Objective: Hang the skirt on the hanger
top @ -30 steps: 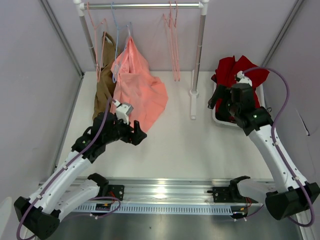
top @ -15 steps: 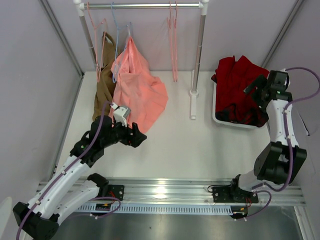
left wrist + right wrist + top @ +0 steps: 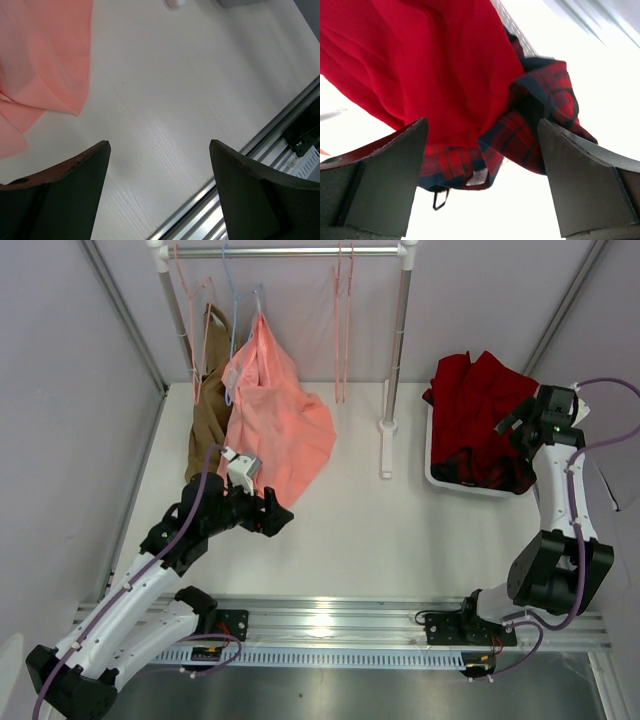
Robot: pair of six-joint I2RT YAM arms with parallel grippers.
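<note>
Top external: left jaws open above the table (image 3: 400, 530), right jaws open over the skirt (image 3: 465, 400) edge.

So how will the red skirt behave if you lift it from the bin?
Probably floppy: the skirt lies in soft folds, so it should drape and sag from one pinch. It rests on the checked garment, which may drag along. Thin-looking cloth, so likely light.

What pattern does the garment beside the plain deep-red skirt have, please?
A red-and-black checked garment, clearest in the right wrist view.
</note>
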